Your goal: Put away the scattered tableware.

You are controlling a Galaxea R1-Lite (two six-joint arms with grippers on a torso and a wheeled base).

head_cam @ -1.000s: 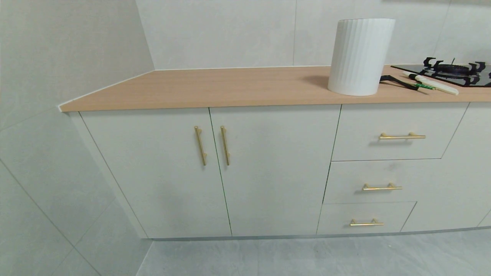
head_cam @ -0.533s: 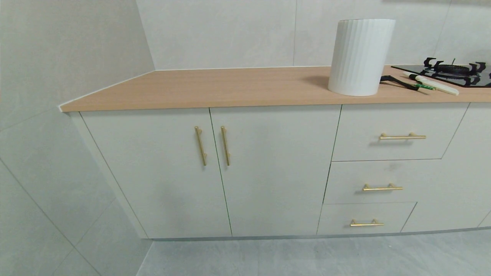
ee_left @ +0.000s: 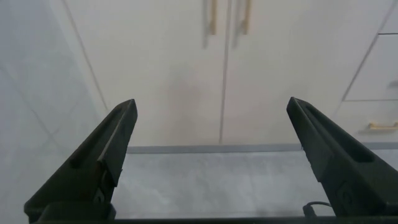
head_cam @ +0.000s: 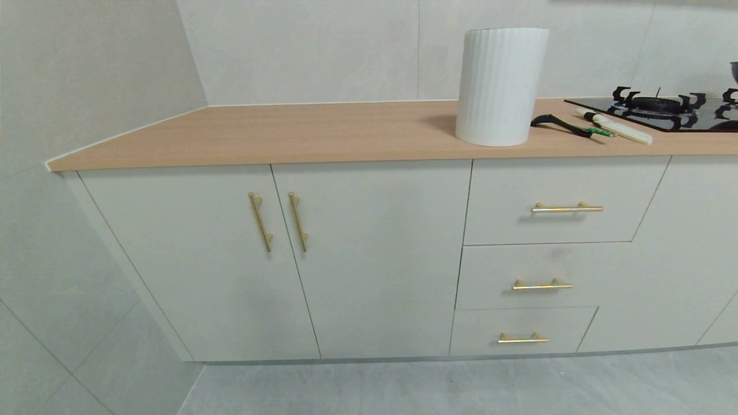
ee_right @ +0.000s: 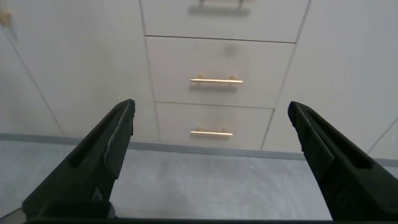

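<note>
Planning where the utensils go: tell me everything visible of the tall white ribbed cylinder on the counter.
The tall white ribbed cylinder stands upright on the light wooden countertop, near its front edge. Vertical flutes cover its matte, ceramic-looking wall; its inside is hidden. A black curved utensil lies beside it; contact unclear.

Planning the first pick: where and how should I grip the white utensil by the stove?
Probably from above, fingers across the white utensil near its pale right end: it lies flat on the countertop, long and slim, and that end sits clear of the black utensil.
</note>
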